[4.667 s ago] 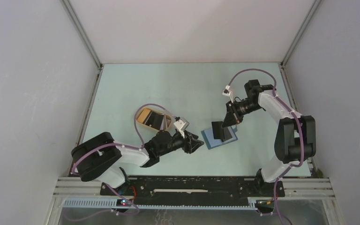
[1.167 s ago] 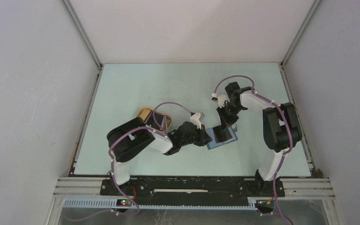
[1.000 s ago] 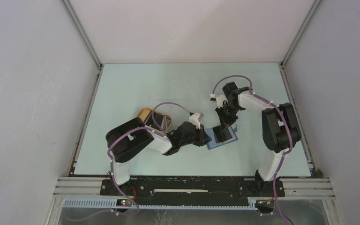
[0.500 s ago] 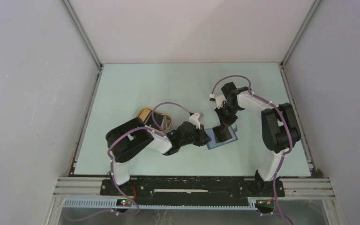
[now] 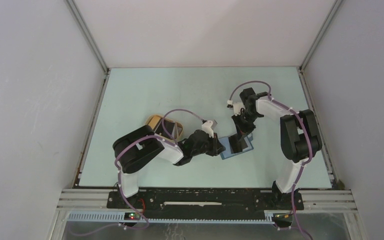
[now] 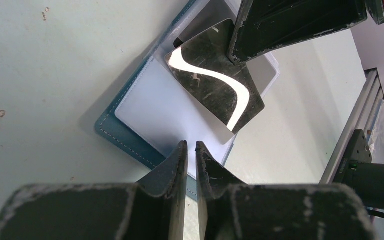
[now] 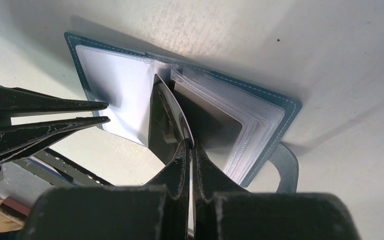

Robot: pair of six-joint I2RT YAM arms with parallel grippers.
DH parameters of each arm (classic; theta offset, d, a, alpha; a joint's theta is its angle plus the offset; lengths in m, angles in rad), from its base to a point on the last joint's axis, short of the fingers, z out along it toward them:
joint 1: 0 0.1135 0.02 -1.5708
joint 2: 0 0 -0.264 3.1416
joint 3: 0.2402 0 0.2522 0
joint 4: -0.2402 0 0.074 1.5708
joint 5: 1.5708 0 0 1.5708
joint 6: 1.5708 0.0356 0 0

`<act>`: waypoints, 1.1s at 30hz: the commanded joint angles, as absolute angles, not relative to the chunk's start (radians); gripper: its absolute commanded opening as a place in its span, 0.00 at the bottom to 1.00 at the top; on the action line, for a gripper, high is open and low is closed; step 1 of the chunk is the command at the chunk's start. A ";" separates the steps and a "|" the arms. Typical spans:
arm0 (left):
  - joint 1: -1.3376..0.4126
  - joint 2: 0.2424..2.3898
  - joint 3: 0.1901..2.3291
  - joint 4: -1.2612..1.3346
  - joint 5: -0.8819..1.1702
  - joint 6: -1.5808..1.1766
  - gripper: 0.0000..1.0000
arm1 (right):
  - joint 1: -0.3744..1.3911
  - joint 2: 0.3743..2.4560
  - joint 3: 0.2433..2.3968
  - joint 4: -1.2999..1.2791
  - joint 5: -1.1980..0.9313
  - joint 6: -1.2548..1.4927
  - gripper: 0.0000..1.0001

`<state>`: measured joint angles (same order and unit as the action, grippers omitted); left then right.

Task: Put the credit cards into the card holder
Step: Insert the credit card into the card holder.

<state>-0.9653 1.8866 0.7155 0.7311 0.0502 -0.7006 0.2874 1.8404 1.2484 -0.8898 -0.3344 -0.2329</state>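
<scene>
Pale table [image 5: 145, 90], tan tray [image 5: 155, 121], open card holder [image 7: 120, 95], right jaws pinching card [image 6: 210, 87]

Probably a lab — white-walled enclosure [image 5: 30, 100], aluminium frame [image 5: 89, 37]

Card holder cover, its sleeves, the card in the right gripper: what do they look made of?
Card holder cover: teal leather or faux leather, matte, pale stitching along the edge; can't tell which. Sleeves: thin translucent plastic, frosted look, seamed edges. Card: probably plastic, dark glossy face throwing a sharp bright reflection; a metallic coating is possible.
</scene>
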 commanded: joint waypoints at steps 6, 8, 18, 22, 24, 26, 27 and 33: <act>-0.951 1.863 0.687 0.695 0.003 -0.687 0.16 | 0.301 1.898 1.230 -0.893 -0.262 -0.217 0.00; -0.951 1.863 0.687 0.696 0.005 -0.686 0.16 | 0.303 1.903 1.230 -0.888 -0.259 -0.214 0.00; -0.951 1.860 0.680 0.711 0.007 -0.684 0.16 | 0.313 1.935 1.244 -0.880 -0.249 -0.198 0.00; -0.952 1.857 0.674 0.722 0.008 -0.684 0.16 | 0.316 1.943 1.250 -0.879 -0.250 -0.195 0.00; -0.952 1.856 0.671 0.728 0.008 -0.684 0.16 | 0.318 1.945 1.253 -0.878 -0.250 -0.193 0.00; -0.951 1.853 0.665 0.738 0.008 -0.685 0.16 | 0.318 1.947 1.256 -0.877 -0.251 -0.191 0.00; -0.952 1.851 0.663 0.742 0.007 -0.686 0.16 | 0.320 1.948 1.257 -0.876 -0.251 -0.191 0.00; -0.950 1.842 0.650 0.757 0.003 -0.689 0.16 | 0.324 1.952 1.263 -0.873 -0.246 -0.189 0.00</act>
